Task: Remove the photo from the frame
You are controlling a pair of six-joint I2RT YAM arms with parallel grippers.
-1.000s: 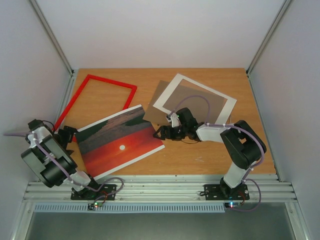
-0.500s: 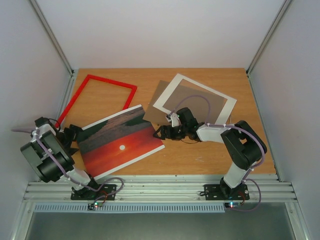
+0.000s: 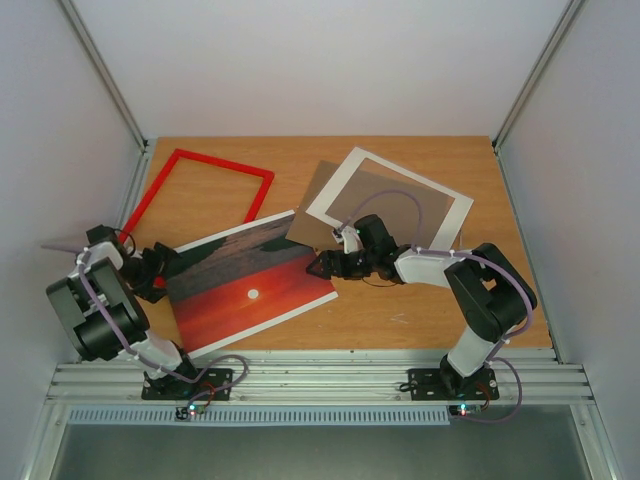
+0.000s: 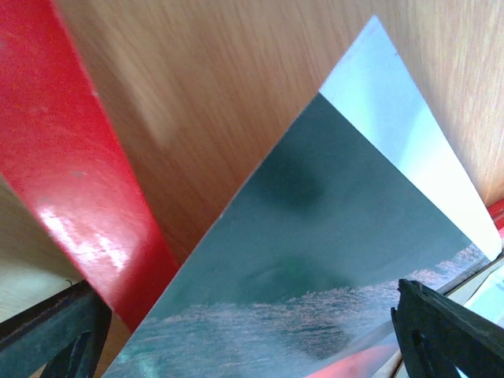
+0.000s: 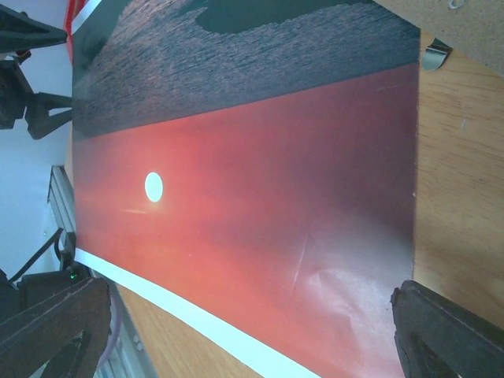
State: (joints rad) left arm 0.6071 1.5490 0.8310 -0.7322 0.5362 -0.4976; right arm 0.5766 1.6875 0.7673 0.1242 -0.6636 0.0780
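The photo [image 3: 250, 285], a red sunset print with a small white sun, lies partly over the frame's front side. The red frame [image 3: 200, 190] lies empty at the back left. My left gripper [image 3: 165, 262] is open at the photo's left edge; in the left wrist view the photo's dark corner [image 4: 315, 236] lies between its spread fingers [image 4: 449, 331], with the frame [image 4: 79, 173] beside it. My right gripper [image 3: 322, 266] is open at the photo's right edge. In the right wrist view the photo [image 5: 260, 189] fills the space between the fingers [image 5: 449, 331].
A white mat border with a dark pane [image 3: 392, 200] lies at the back right, partly over a brown backing board [image 3: 318, 205]. The board's corner with a metal clip [image 5: 435, 53] shows in the right wrist view. Walls close in on both sides.
My left gripper has moved right to the photo's left edge. The photo has shifted slightly to the right and turned a little. The right gripper has stayed at the photo's right edge.
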